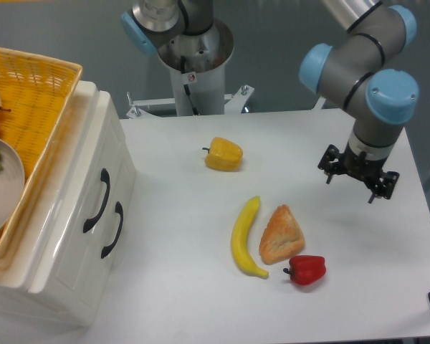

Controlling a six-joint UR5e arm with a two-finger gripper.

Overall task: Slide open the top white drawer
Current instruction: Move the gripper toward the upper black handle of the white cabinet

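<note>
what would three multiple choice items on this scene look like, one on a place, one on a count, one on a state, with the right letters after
1. Where does the yellow pepper lie?
A. in the wicker basket
B. on the white table, behind the banana
C. inside a drawer

2. How many black handles show on the cabinet front?
A. one
B. two
C. four

3. What state is the top white drawer in?
A. shut
B. pulled halfway out
C. taken out and set on the table

Answers: 1 B, the pepper sits on the table farther back than the banana. 2 B, one curved handle shows on each of the two drawers. 3 A, its front lies flush with the cabinet, and the gripper hangs far off on the other side of the table.
</note>
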